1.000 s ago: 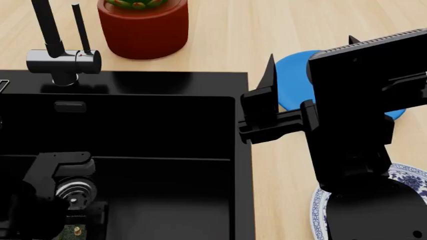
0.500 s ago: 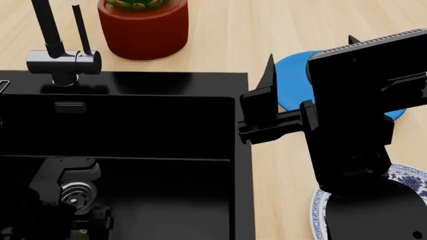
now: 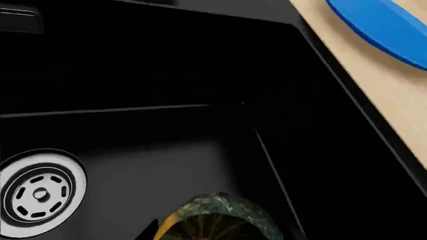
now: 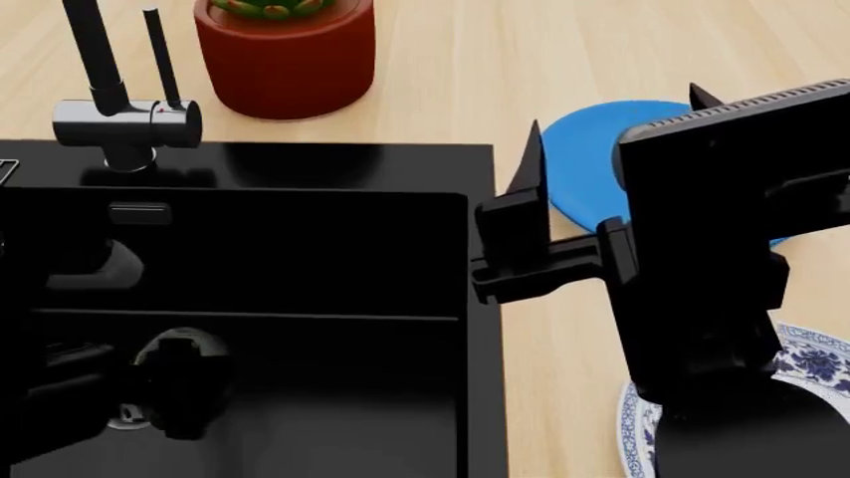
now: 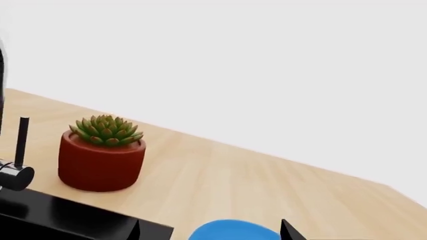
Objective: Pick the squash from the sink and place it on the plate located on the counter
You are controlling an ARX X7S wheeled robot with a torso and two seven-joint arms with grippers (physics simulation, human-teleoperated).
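Plate (image 4: 813, 360): lower right of the head view, mostly hidden under your right arm; only a patterned rim arc shows.
Left gripper (image 4: 179, 383): lower left of the head view, over the sink (image 4: 332, 269) floor; its fingers are closed on the squash.
Squash (image 3: 217, 220): bottom centre of the left wrist view, held in your left gripper, lifted off the sink floor.
Right gripper (image 4: 525, 214): centre right of the head view, above the sink's right rim; fingers spread, holding nothing.
Blue plate (image 4: 584, 164): on the counter (image 4: 439, 70), behind your right gripper.
Pot (image 4: 286, 55): top of the head view, behind the sink, right of the faucet (image 4: 119, 110).
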